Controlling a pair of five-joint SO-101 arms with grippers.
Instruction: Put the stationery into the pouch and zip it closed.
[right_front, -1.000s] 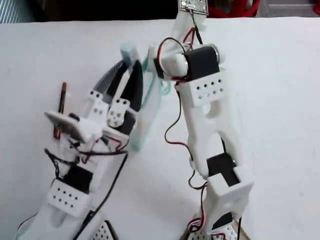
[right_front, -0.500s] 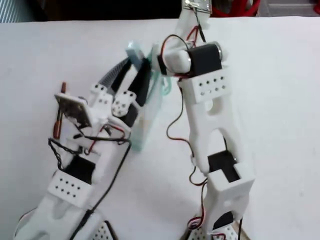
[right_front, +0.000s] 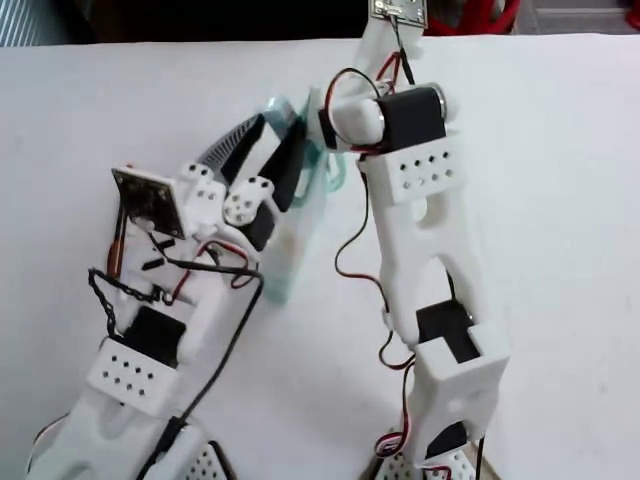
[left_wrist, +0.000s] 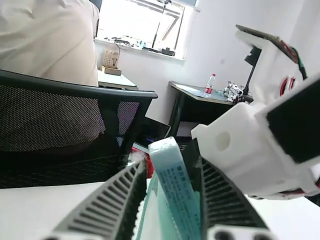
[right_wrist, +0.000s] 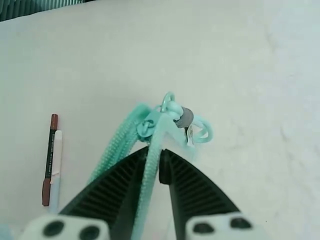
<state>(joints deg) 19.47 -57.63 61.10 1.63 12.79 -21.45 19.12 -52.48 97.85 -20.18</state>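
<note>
Left gripper (left_wrist: 169, 162): jaws narrow, closed on a pale blue block (left_wrist: 176, 197) that stands between them with its end poking past the tips, at the pouch's open end. Right gripper (right_wrist: 155, 152): jaws nearly together, pinching one lip of the teal pouch (right_wrist: 125, 140) just beside the zip slider (right_wrist: 148, 125); the cord loop (right_wrist: 184, 119) with its grey bead hangs free just past the slider. The pouch stands on edge on the table (right_wrist: 240, 60), held up between the two arms. The pen (right_wrist: 50, 159) lies flat on the table, well apart from the pouch on the left arm's side, not yet inside. Whether the block's lower end has entered the pouch mouth cannot be told.

Risks, as judged:
1. Only one lip is pinched, so the mouth may sag shut and the block may land on the rim or slide down the outside of the pouch.
2. The block is gripped low with much of it past the tips, so a push against the fabric could pivot it out of the jaws.
3. Both grippers crowd the same end of the pouch, and a small correction by either could knock the other or tug the pouch out of the pinch.
4. If the pouch tips over on release, the mouth faces the table.
5. Zipping now would leave the pen outside.
</note>
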